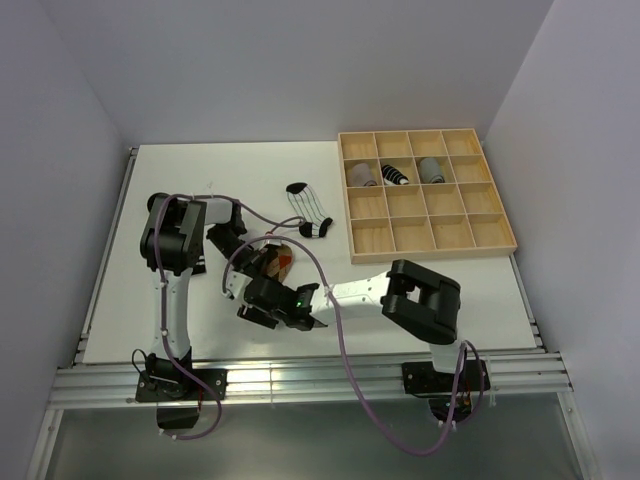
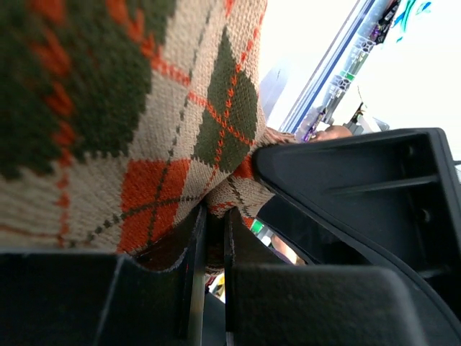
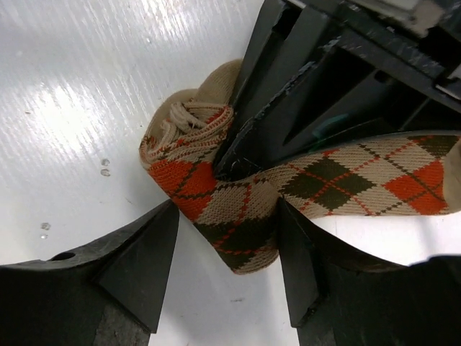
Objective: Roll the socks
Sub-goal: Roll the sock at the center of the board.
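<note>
White table (image 1: 200, 180), white walls, and the action is dead centre: the argyle sock (image 3: 230, 209) lies on the table between the two arms. The left gripper (image 2: 215, 216) is pinched down tight on its fabric. The right gripper (image 3: 227, 216) brackets the bunched end, a finger at each side, and whether it's squeezing I can't tell. It looks like mid-roll, with the bundle only partly formed. Next up, I'd say: tuck and turn without the pinch slipping. The striped sock (image 1: 310, 212) waits, and the wooden tray (image 1: 432, 254) holds three rolled already
</note>
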Robot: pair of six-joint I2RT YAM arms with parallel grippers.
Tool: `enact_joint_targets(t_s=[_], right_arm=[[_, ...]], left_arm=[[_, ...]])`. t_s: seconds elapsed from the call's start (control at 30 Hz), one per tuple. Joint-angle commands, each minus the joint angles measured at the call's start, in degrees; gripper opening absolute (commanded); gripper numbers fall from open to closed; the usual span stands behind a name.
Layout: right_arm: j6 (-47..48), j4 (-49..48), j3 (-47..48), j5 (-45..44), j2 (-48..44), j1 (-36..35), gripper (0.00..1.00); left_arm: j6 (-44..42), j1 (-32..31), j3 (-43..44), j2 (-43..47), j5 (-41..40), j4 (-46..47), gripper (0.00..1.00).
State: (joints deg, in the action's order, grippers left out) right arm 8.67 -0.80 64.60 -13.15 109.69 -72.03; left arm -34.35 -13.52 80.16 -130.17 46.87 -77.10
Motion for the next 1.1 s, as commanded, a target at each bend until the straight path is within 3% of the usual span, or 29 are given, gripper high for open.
enact_joint_targets(t_s=[0.0, 0.1, 0.3, 0.37, 0.53, 0.7, 0.93, 1.07], right_arm=[[0.74, 0.36, 2.37, 1.19, 2.28, -0.66, 0.63], [0.83, 0.45, 3.86, 1.89, 4.73, -0.39, 0.6], [-1.1, 1.41, 2.55, 5.4, 4.48, 2.15, 0.32], [-1.81, 2.29, 2.2, 8.29, 3.17, 3.12, 0.28], [-3.83, 5.71, 0.97, 15.23, 0.53, 6.01, 0.26], [-5.68, 6.25, -1.05, 21.74, -0.79, 8.57, 0.25], [-7.7, 7.55, -1.06, 32.37, 0.35, 12.87, 0.24], [-8.58, 10.11, 1.32, 38.53, 3.42, 15.51, 0.24]], left_arm=[[-5.03, 0.07, 1.66, -2.2, -7.76, 6.44, 0.0], [-5.55, 0.07, 2.1, -2.02, -7.24, 5.82, 0.01], [-6.69, 0.07, 1.49, -0.62, -6.62, 5.12, 0.07], [-6.96, 0.07, 1.58, 0.78, -6.09, 5.2, 0.11], [-6.96, 1.12, 4.82, 5.27, -1.19, 4.77, 0.22], [-5.3, 2.7, 8.34, 9.4, 3.49, 4.24, 0.24], [2.78, 6.57, 4.49, 14.94, 4.55, 13.72, 0.24], [10.59, 9.82, 0.71, 20.37, 2.79, 24.85, 0.22]])
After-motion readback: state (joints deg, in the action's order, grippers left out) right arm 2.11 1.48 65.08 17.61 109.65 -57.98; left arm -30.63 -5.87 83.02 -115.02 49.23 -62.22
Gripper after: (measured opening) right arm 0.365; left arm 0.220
